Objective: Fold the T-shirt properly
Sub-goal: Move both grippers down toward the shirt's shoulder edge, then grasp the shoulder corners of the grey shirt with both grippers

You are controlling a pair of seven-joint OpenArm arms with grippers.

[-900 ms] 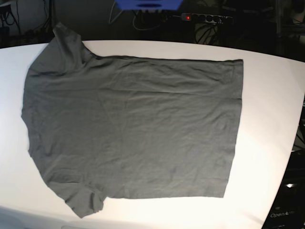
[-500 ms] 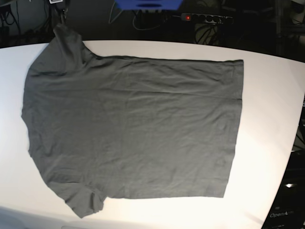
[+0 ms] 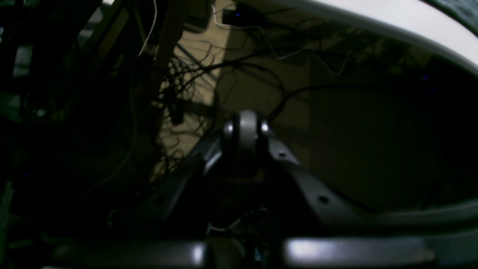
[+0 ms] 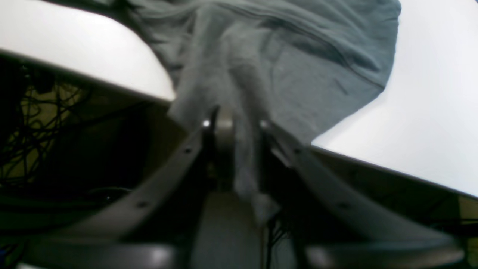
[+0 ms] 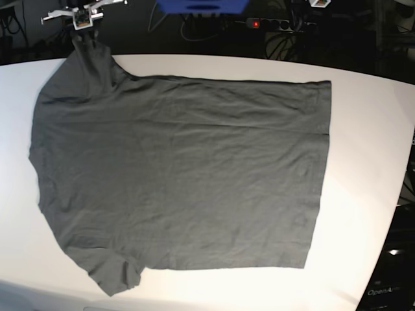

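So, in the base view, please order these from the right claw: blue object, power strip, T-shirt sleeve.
1. T-shirt sleeve, far left, under the right claw.
2. Blue object, top middle.
3. Power strip, further right.

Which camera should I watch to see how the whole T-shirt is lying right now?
The base view: it shows the whole T-shirt spread flat on the white table. The right wrist view shows only a sleeve hanging over the table edge, under the right gripper. The left wrist view shows just a dark sliver at its top right corner.
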